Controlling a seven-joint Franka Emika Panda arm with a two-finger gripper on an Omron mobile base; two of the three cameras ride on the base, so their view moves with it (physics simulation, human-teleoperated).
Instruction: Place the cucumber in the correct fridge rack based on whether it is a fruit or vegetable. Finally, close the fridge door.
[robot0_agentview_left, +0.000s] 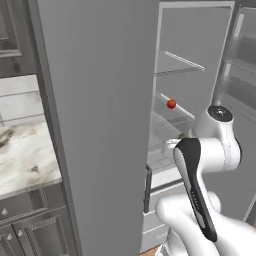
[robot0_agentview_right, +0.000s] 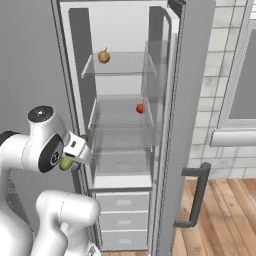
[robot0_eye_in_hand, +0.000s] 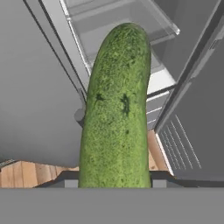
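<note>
The dark green cucumber (robot0_eye_in_hand: 116, 109) stands lengthwise up the middle of the hand view, held between my two fingertips (robot0_eye_in_hand: 70, 181). My gripper (robot0_eye_in_hand: 114, 183) is shut on it. In the right base view the gripper (robot0_agentview_right: 75, 152) hangs just left of the open fridge's lower glass rack (robot0_agentview_right: 122, 162), with a bit of the cucumber (robot0_agentview_right: 65, 163) showing under the hand. A green tip of the cucumber (robot0_agentview_left: 182, 135) also peeks out behind the wrist in the left base view. The grey fridge door (robot0_agentview_right: 192, 100) stands wide open on the right, its dark bar handle (robot0_agentview_right: 197, 195) low down.
A small red tomato (robot0_agentview_right: 140, 108) (robot0_agentview_left: 171, 104) sits on the middle glass rack. A round yellow-brown item (robot0_agentview_right: 104, 56) lies on the top rack. White drawers (robot0_agentview_right: 122, 220) sit below the racks. A closed grey panel (robot0_agentview_left: 100, 125) stands left of the compartment, and a marble counter (robot0_agentview_left: 25, 155) lies further left.
</note>
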